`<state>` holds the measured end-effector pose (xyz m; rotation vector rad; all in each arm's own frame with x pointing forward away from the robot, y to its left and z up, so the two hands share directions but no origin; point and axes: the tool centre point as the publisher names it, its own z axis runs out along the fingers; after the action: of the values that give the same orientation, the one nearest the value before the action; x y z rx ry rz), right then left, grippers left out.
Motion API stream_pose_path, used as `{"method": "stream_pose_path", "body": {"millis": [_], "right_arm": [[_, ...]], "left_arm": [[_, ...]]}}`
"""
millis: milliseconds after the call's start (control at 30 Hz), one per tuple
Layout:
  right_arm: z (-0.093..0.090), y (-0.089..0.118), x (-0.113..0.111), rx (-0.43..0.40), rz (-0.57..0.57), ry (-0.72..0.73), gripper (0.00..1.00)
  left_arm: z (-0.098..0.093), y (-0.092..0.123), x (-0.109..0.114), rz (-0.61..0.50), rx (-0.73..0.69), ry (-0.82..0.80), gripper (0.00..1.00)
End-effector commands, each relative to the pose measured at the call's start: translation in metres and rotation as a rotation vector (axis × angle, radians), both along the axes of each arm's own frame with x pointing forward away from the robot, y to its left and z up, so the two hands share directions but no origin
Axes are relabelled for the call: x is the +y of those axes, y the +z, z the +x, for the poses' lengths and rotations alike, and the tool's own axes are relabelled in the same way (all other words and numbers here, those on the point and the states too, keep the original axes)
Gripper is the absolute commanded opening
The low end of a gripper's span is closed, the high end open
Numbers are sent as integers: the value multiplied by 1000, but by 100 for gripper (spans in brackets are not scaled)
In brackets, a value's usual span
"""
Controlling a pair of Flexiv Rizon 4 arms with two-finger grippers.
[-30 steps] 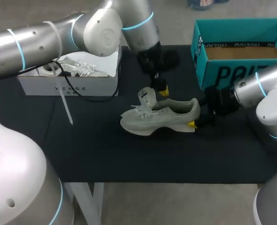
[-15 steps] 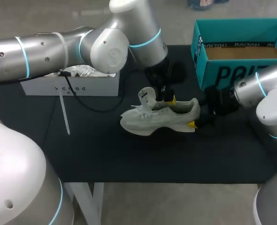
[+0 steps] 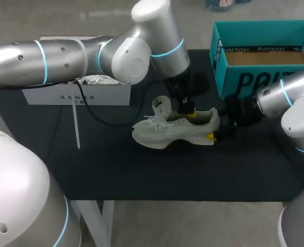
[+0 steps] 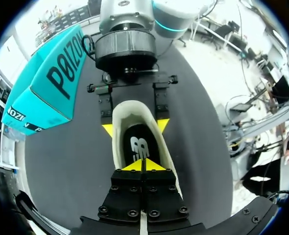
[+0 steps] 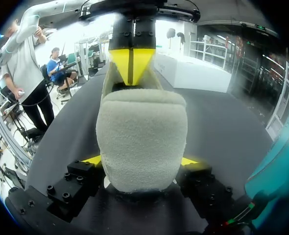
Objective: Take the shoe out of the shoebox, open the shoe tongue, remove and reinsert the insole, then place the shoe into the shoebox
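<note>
From the head view, the shoe point(image 3: 175, 128) lies on its sole on the dark surface point(image 3: 116, 170), mid-table. Its long axis runs across the view, toe toward my left side and heel toward my right, and its tongue point(image 3: 161, 106) is raised. The right gripper point(image 3: 213, 133) is at the heel, and the left gripper point(image 3: 188, 110) hangs over the shoe's opening. The teal shoebox point(image 3: 265, 77) stands well apart at the far right, and a white box point(image 3: 77, 95) at the far left. The left wrist view looks down into the opening, which the head view also shows. There the dark insole point(image 4: 139, 144) lies inside under the left gripper's tips, which are pressed together; I cannot tell whether they pinch anything. The right wrist view shows the heel end-on, clasped from both sides between the right gripper's fingers point(image 5: 93, 160).
</note>
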<state>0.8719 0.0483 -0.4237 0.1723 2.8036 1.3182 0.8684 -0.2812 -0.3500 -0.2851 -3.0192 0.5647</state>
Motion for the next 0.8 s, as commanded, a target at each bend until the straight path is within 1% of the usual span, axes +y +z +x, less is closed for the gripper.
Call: {"method": "stream_pose_path", "body": {"millis": [33, 400, 633, 800], "right_arm": [[-1, -2, 2, 0, -4, -2, 0], [-1, -2, 2, 0, -4, -2, 0], [-1, -2, 2, 0, -4, -2, 0], [-1, -2, 2, 0, -4, -2, 0]], "left_arm": [[9, -11, -5, 12, 31, -16, 0], [1, -28, -13, 13, 44, -81, 0], [-5, -38, -5, 37, 56, -82, 0], [-9, -37, 2, 60, 81, -70, 0]]}}
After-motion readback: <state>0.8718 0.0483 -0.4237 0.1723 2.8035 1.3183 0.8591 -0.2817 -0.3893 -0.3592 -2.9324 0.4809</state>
